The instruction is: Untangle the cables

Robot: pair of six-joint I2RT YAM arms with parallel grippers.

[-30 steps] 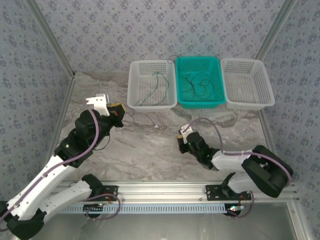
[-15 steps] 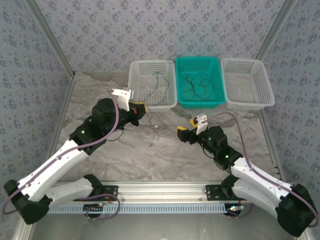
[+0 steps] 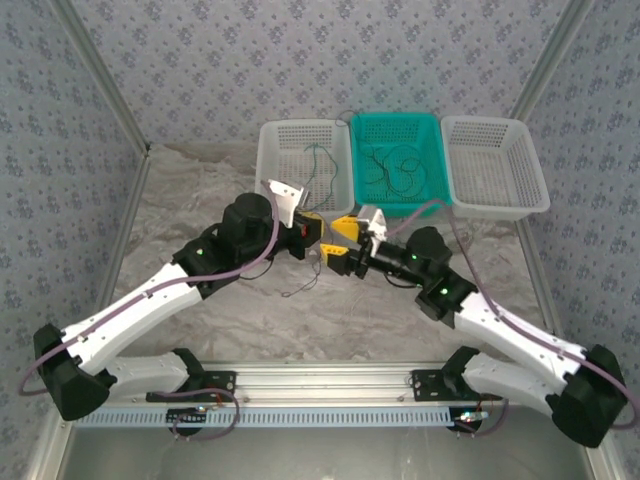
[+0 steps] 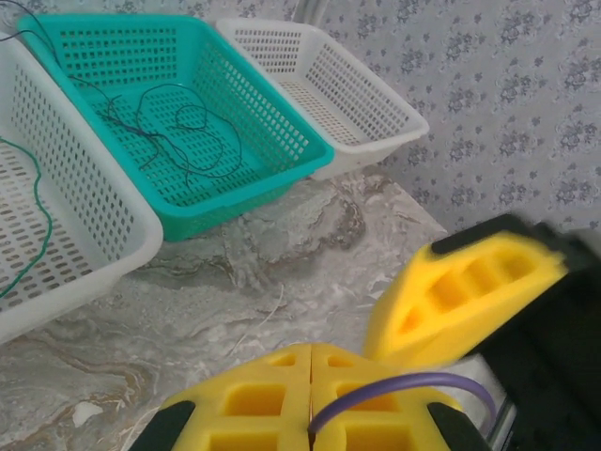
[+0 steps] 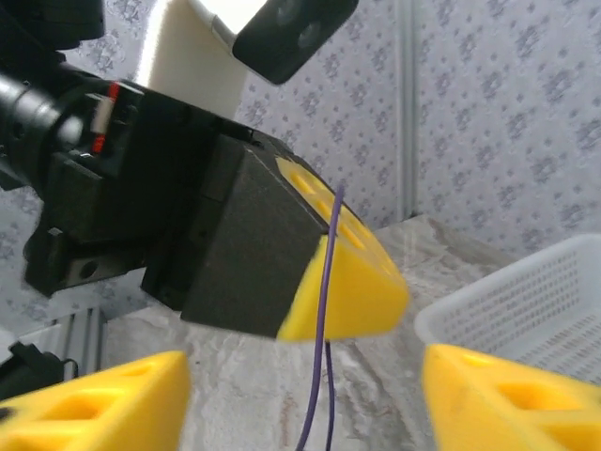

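My left gripper (image 3: pixel 318 232) is shut on a bluish-purple cable (image 4: pixel 404 385), which curves out from between its yellow fingers (image 4: pixel 254 399). In the right wrist view that cable (image 5: pixel 322 319) hangs down past the left gripper's yellow tip (image 5: pixel 349 282). My right gripper (image 3: pixel 340 243) faces it, open, one finger on either side of the hanging cable and apart from it. A thin dark strand (image 3: pixel 300 287) trails to the table below both grippers. More dark cables lie tangled in the teal basket (image 4: pixel 282 132). A green wire (image 4: pixel 38 211) lies in the left white basket (image 3: pixel 275 150).
Three baskets stand in a row at the back: white, teal (image 3: pixel 432 130), and another white one (image 3: pixel 520 150). A thin whitish wire (image 4: pixel 263 315) lies on the marble table (image 3: pixel 200 200) in front of them. Metal frame rails run along both sides.
Both arms have swung inward to the table's middle. The left gripper has carried the purple cable to the right, and the right gripper has come up to face it, fingers apart.
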